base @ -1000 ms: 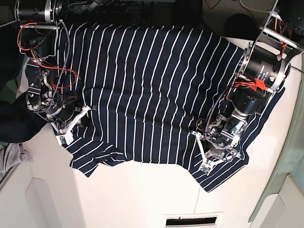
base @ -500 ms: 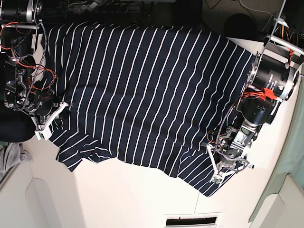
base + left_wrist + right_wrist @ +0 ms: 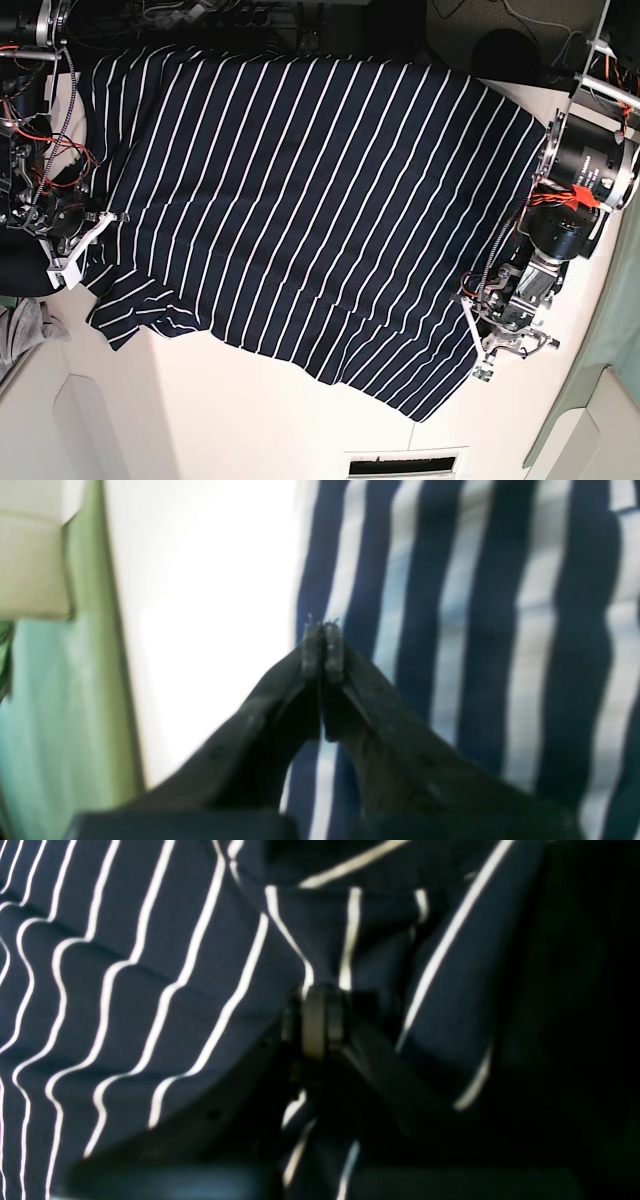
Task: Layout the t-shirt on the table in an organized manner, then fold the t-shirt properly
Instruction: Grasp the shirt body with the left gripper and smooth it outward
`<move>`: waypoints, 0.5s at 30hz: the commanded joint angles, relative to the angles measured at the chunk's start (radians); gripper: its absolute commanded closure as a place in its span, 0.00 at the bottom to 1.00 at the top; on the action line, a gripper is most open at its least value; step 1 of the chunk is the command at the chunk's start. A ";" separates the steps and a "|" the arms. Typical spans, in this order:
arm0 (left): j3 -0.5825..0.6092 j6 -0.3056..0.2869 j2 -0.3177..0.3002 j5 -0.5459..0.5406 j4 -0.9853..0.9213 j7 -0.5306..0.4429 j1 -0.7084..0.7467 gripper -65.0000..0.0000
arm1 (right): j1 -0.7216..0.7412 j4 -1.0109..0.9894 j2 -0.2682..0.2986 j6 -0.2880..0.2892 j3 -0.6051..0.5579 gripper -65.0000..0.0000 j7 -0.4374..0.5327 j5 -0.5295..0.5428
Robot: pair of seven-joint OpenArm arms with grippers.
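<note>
Nearest the base camera, the bare white counter (image 3: 250, 420) runs along the lower edge of the t-shirt (image 3: 300, 190), with a dark slot set into it just below the shirt's hem. Beyond that, the navy, white-striped shirt lies spread wide across the counter, its far edge reaching the dark clutter behind. The left jaws (image 3: 484, 372) sit at the shirt's lower corner on the base view's right side, pressed together; in the left wrist view the tips (image 3: 322, 647) meet right at the shirt's edge, but the blur hides whether cloth is caught between them. The right jaws (image 3: 62, 275) stand at the shirt's opposite side edge, clamped on a bunched pinch of striped fabric (image 3: 320, 960).
</note>
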 commanded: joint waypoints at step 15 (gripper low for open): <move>-0.001 -0.057 -0.157 0.005 0.532 0.087 0.254 1.00 | -0.147 0.388 0.027 -0.030 0.014 1.00 -0.175 0.120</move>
